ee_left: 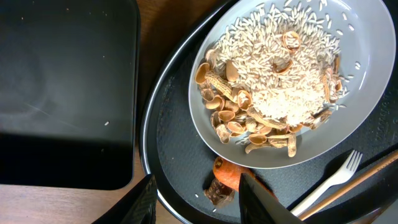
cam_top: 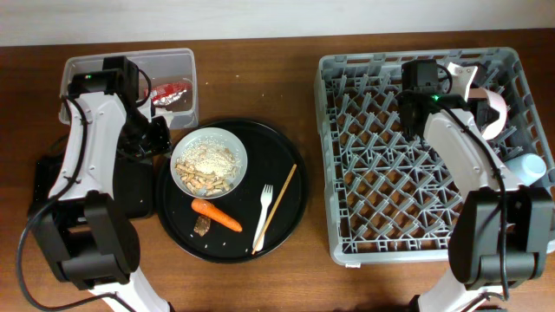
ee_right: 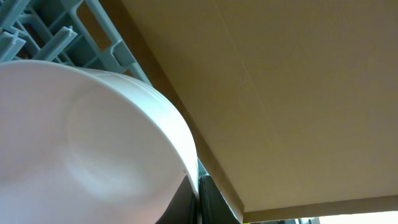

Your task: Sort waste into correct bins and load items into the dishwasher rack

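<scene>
Left arm first: I have the left jaws part open and empty, fingers [ee_left: 144, 202] framing the near edge of the round black tray [ee_left: 177, 146]. Beyond them sit the orange carrot [ee_left: 227, 173] and the small brown morsel [ee_left: 217, 194], so I judge the food waste is next, and the opening suits the fat carrot. The black rectangular tray [ee_left: 62, 93] lies just beside, a short carry. The grey plate-bowl [ee_left: 354, 130] holds the grainy scraps [ee_left: 280, 81], which will need tipping, not pinching. The white fork [ee_left: 329, 180] and chopsticks [ee_left: 367, 177] lie on the round tray, waiting for the rack. Over on the counter [cam_top: 260, 69], the clear tub [cam_top: 130, 62] has the red wrapper [cam_top: 171, 94] in it, 1 piece of waste sorted.

Right side: the white bowl [ee_right: 81, 143] stands on edge at the far corner of the dishwasher rack [cam_top: 347, 173], propped so the pegs can carry it. Its rim runs straight into the slim gap between the right fingers [ee_right: 214, 205], so I read the right jaws as pinched on it. The light blue cup [cam_top: 527, 166] sits at the rack's right edge.
</scene>
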